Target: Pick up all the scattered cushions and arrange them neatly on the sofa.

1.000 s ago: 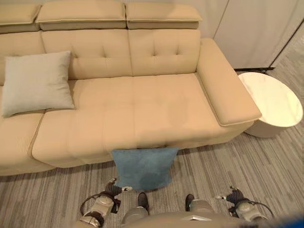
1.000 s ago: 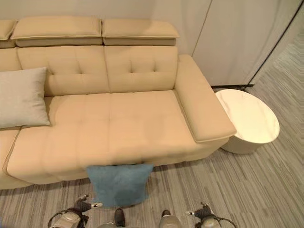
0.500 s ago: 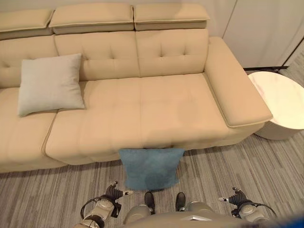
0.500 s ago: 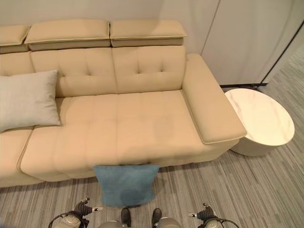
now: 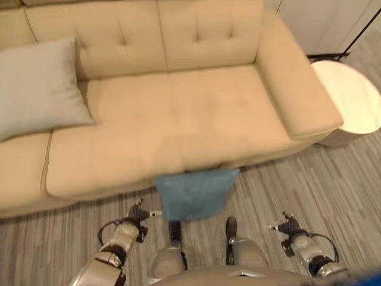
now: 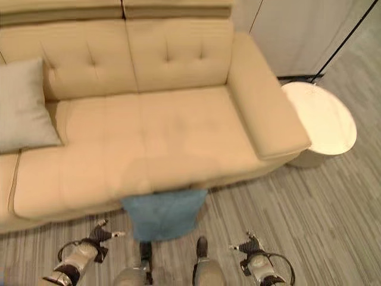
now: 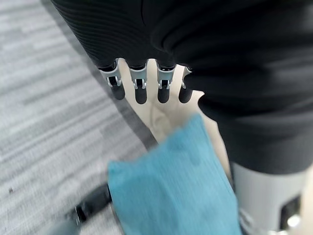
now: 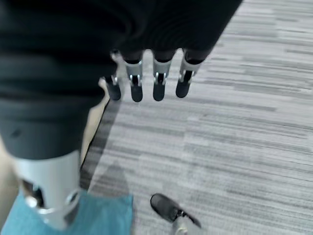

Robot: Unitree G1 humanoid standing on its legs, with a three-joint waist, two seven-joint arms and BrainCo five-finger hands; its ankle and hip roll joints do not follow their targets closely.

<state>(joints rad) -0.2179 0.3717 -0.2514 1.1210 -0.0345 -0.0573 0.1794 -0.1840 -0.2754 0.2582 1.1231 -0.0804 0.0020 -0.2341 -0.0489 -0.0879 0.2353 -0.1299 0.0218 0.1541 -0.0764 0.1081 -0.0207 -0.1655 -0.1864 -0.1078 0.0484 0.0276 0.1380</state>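
Left hand (image 5: 138, 213): hangs low over the grey striped carpet floor (image 5: 53, 238), fingers (image 7: 139, 89) relaxed and nearly straight, holding nothing. The square teal-blue fabric cushion (image 5: 195, 192) stands on the floor just beside this hand, toward the right hand's side, leaning against the front edge of the beige tufted leather sofa (image 5: 178, 119). No contact between hand and cushion.

Right hand (image 5: 286, 225): hangs over the floor on the other side of the teal-blue cushion, well apart from it, fingers (image 8: 157, 88) loosely extended, empty. The round white stone-topped side table (image 5: 348, 101) stands beyond this hand, just beside the sofa's armrest.

Second item: a square pale grey fabric cushion (image 5: 36, 89) sits on the sofa seat, propped against the backrest, well beyond the left hand and further out to its side.

Status: one cushion on the sofa, one on the floor.
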